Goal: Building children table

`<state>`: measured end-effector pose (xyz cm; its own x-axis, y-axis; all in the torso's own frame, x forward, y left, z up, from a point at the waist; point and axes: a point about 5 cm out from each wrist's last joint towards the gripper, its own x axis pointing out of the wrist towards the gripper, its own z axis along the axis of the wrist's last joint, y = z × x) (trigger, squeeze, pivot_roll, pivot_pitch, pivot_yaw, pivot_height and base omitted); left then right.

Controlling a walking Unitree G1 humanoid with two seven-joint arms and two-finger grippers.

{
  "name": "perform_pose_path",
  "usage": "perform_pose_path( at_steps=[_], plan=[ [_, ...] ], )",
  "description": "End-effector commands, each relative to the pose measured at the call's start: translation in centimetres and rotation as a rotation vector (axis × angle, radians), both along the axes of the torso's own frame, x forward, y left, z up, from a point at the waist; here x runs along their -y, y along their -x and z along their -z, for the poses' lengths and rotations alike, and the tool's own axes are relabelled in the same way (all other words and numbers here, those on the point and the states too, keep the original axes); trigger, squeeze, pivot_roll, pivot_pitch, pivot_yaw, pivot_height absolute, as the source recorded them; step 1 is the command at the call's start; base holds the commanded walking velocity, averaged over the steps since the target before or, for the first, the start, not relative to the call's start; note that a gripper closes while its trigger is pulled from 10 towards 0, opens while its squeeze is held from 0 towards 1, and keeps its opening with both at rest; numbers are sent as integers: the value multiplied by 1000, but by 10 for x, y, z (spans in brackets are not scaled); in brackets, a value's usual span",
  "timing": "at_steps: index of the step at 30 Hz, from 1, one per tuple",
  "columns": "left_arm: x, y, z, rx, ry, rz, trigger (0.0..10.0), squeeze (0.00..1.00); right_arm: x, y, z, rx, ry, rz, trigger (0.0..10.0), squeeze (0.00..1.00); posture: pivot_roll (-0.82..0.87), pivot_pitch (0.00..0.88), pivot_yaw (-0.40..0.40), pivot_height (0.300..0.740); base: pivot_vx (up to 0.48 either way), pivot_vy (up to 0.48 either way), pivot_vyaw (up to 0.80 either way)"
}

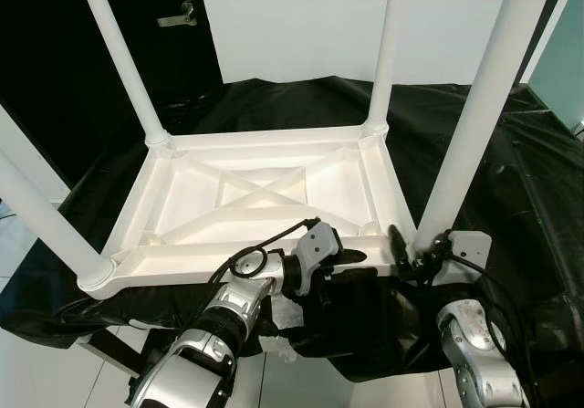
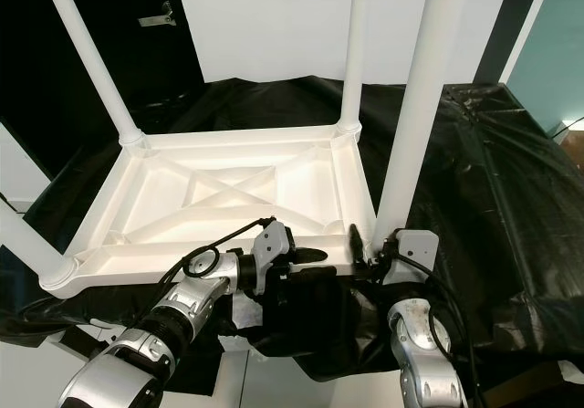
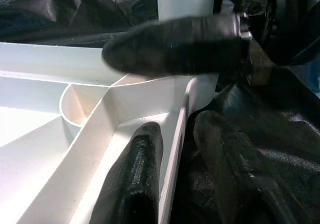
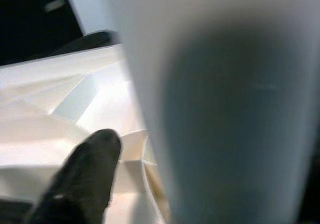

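Note:
The white children's table [image 1: 182, 264] lies upside down on a black sheet, with its ribbed underside facing up. All its legs stand upright in the corners. My left gripper [image 1: 358, 260] reaches over the near rim. In the left wrist view its fingers [image 3: 140, 174] straddle the thin rim wall [image 3: 175, 149], one inside and one outside, shut on it. My right gripper [image 1: 422, 246] sits at the base of the near right leg [image 1: 474, 107], open around it. One finger [image 4: 85, 174] shows beside the blurred leg [image 4: 225, 108]; the other is hidden behind it.
The black sheet [image 1: 529, 198] drapes over the low support and hangs off the near edge. A dark door with a metal handle [image 1: 176, 15] and a white panel [image 1: 292, 15] stand behind. White floor tiles [image 1: 27, 244] lie to the left.

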<state>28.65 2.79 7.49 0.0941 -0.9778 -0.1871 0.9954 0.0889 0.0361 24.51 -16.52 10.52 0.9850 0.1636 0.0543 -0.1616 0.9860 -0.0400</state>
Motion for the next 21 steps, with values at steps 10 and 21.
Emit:
perform_pose_path(
  at_steps=[10,21],
  plan=[
    [-5,25,38,-170,-133,81,10000,0,16,1,-11,-88,251,-385,10000,0,-137,0,44,740,0,0,0],
    [-5,23,37,-163,-139,85,10000,0,43,11,-15,-171,411,-597,0,0,-131,0,50,740,0,0,0]
  ],
)
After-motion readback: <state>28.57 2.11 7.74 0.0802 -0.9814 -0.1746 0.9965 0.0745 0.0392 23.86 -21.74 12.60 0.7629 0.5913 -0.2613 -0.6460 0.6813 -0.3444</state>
